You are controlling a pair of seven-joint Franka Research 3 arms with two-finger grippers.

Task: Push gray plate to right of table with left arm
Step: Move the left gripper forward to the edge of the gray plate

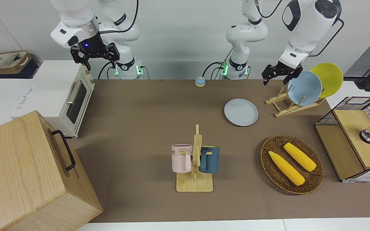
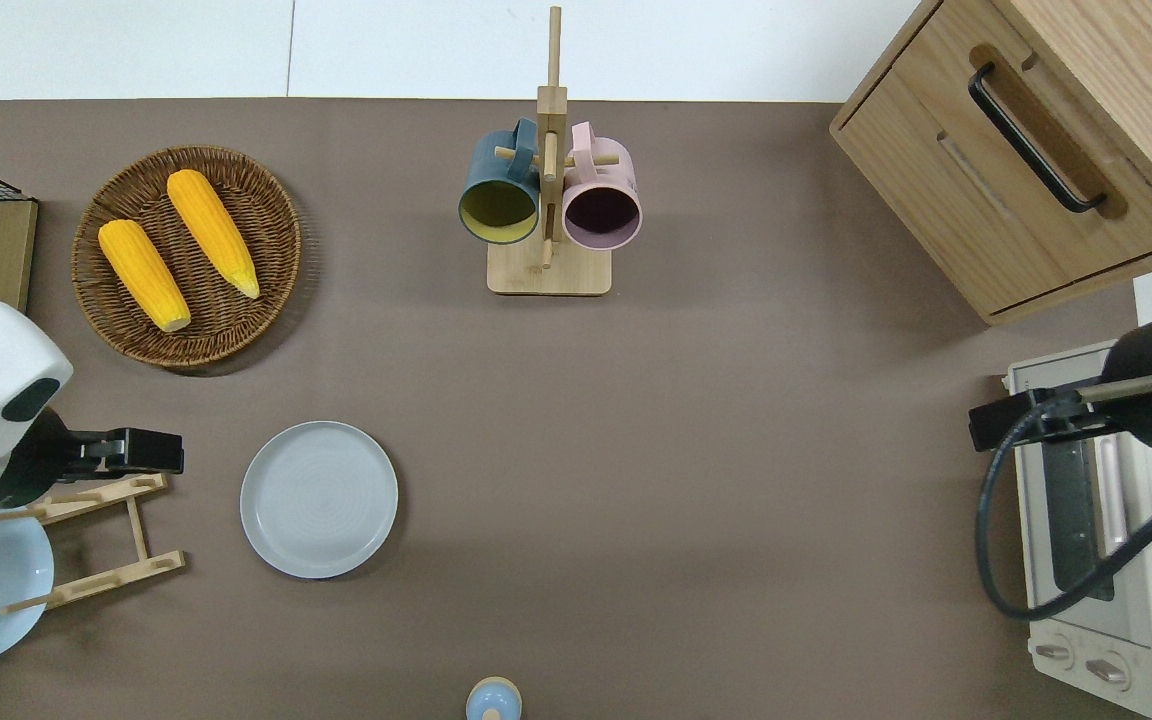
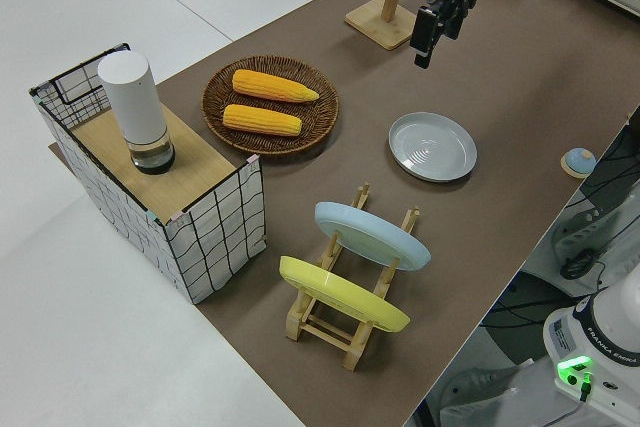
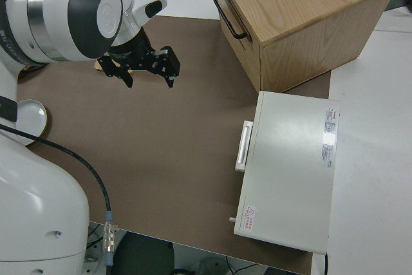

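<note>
The gray plate (image 1: 241,112) lies flat on the brown table (image 1: 140,128), beside the wooden plate rack (image 1: 284,104). It also shows in the overhead view (image 2: 319,499) and the left side view (image 3: 433,146). My left gripper (image 1: 276,77) is open and empty, up in the air. In the overhead view the left gripper (image 2: 161,455) is over the rack's end, apart from the plate, toward the left arm's end. It shows in the left side view too (image 3: 425,42). My right gripper (image 1: 101,62) is open and parked.
The rack holds a sky-blue plate (image 1: 304,88) and a yellow plate (image 1: 329,78). A wicker basket (image 1: 292,165) holds two corn cobs. A mug stand (image 1: 195,160), a toaster oven (image 1: 63,96), a wooden cabinet (image 1: 27,176), a wire box (image 1: 355,134) and a small bell (image 1: 199,81) also stand on the table.
</note>
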